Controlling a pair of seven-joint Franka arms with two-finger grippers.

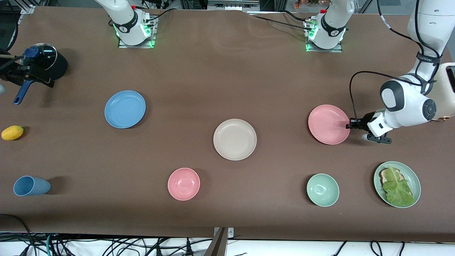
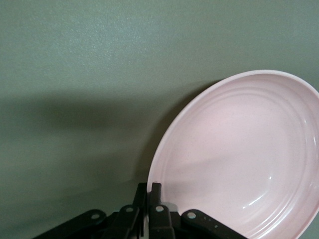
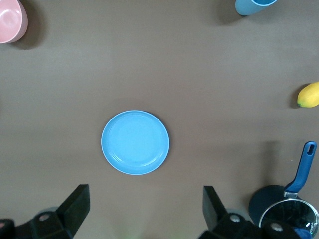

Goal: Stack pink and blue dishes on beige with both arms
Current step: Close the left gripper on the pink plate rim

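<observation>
Three plates lie apart on the table [image 1: 227, 64]: beige plate [image 1: 234, 139] central, blue plate [image 1: 124, 108] toward the right arm's end, pink plate [image 1: 328, 124] toward the left arm's. Left gripper [image 1: 349, 124] pinches the pink rim; right gripper [image 3: 144, 209] hangs spread over the blue plate.

Bare table separates beige plate [image 1: 234, 139] from pink plate [image 1: 328, 124] and blue plate [image 1: 125, 109].

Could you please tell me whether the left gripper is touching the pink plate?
Touching. The left wrist view shows the left gripper with its jaws shut on the rim of the pink plate, no gap visible.
</observation>
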